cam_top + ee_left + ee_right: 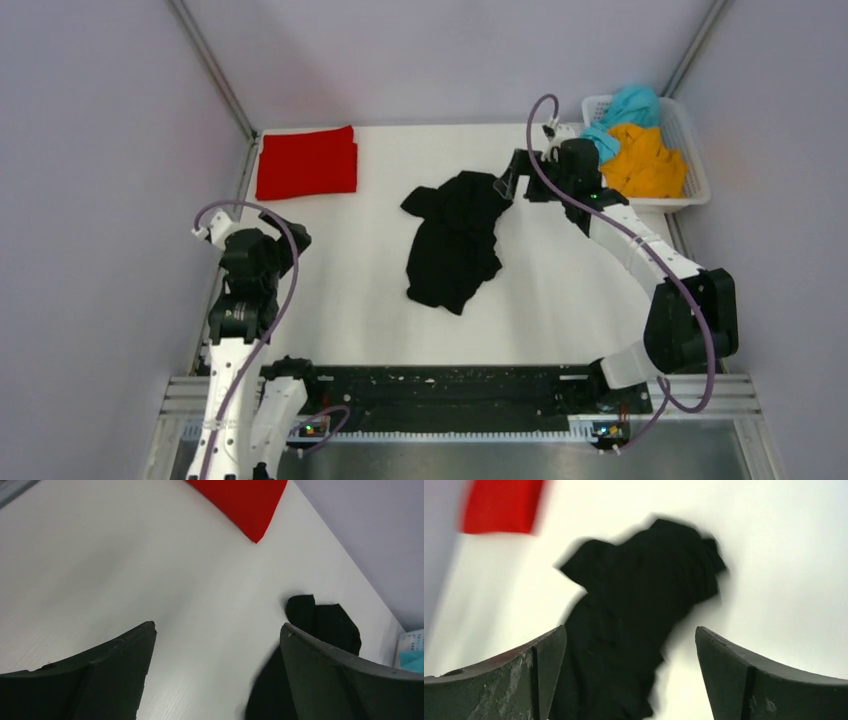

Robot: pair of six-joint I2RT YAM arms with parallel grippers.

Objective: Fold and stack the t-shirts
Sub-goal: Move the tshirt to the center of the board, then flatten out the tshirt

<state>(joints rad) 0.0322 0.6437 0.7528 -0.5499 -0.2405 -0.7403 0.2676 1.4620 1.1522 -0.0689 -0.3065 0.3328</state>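
**THOUGH CRUMPLED AT MID-TABLE, FIT FOR SPREADING**

As viewed from above: found the black t-shirt [455, 240] lying crumpled on the table [350, 300], about midway between the left and right edges and somewhat toward the far edge. Noted the red t-shirt [306, 163] folded flat at the far left corner. Recorded the orange t-shirt [645, 160] and the teal t-shirt [625, 108] heaped in the white basket [695, 175] at the far right corner. Located the right gripper [510, 185] just beside the far right part of the black t-shirt; cannot tell contact from this height. Located the left gripper [288, 236] near the left edge, well apart from all cloth.

From the left wrist: confirmed the left gripper [217, 626] with jaws spread wide and nothing between them. Sighted a corner of the red t-shirt [245, 502] ahead and part of the black t-shirt [325, 622] off to the right.

From the right wrist, allowing for blur: confirmed the right gripper [630, 628] with jaws wide apart, holding nothing, poised over the black t-shirt [639, 605].

Assessed the step in hand as laying out the black t-shirt for folding. Rated one shirt of four done, going by the red one. Recommend taking two edges or corners, one per arm, and drawing the cloth flat before any fold. Expect a long reach for the left arm.
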